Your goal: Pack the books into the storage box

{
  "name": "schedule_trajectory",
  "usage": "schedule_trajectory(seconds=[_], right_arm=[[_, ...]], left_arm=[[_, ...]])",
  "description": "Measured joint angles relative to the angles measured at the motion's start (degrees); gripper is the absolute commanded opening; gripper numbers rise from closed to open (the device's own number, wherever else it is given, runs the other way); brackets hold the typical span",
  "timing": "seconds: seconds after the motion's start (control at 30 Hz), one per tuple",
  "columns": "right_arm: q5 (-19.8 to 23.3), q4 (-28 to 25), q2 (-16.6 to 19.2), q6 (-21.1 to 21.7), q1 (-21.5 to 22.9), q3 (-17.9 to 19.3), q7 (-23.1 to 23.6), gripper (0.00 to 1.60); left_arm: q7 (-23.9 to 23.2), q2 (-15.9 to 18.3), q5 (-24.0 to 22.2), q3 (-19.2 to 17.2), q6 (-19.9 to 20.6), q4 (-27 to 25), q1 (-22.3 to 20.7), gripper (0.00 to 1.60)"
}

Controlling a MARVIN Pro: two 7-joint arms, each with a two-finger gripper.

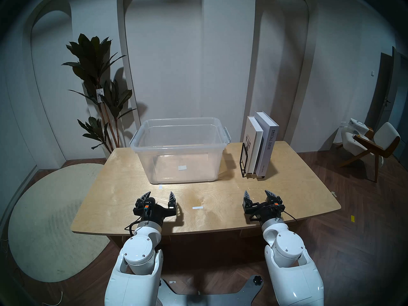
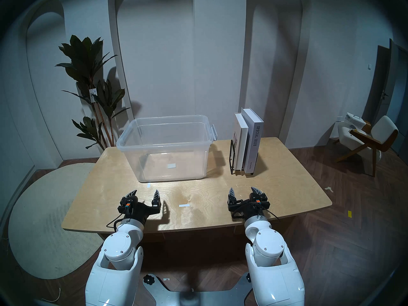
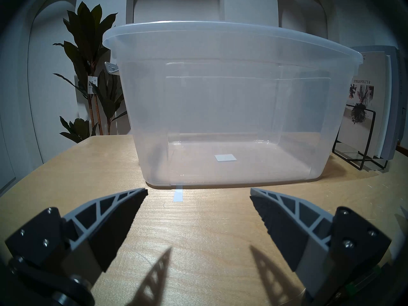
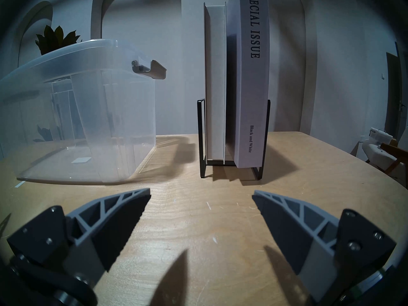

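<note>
1. Both books stand upright in a black wire rack (image 1: 244, 161) at centre right of the head view, on the table (image 1: 298, 188): the white book (image 1: 256, 148) on the picture's left, the grey book (image 1: 268, 148) touching it on the right, only the grey one's spine towards the robot.
2. The box (image 1: 178, 151) sits at the frame's centre, just left of the rack and apart from it; nothing is in it but a small white label on its floor.
3. The right gripper (image 1: 258, 194) hovers low over the table at lower right of centre, jaws spread wide, holding nothing. In its wrist view the books rise straight ahead, upper centre, long axis vertical.
4. The left gripper (image 1: 159, 194), likewise spread and empty, faces the box instead.
5. So the right arm is nearer: the books lie directly beyond its fingertips, well apart. Judged from this, it reaches first.
</note>
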Motion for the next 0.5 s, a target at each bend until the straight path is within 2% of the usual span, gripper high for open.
schedule_trajectory(seconds=[0.2,0.4,0.5], right_arm=[[-0.7,1.6,0.2,-1.1,3.4,1.0,-1.3,1.6],[0.8,1.0,1.3,0.7,6.5,1.3,1.3,1.6],[0.7,2.0,1.9,-0.1,8.4,1.2,1.8,1.6]], left_arm=[[0.0,0.0,0.0,0.0,0.0,0.1,0.0,1.6],[0.0,0.0,0.0,0.0,0.0,0.1,0.0,1.6],[0.0,0.0,0.0,0.0,0.0,0.1,0.0,1.6]])
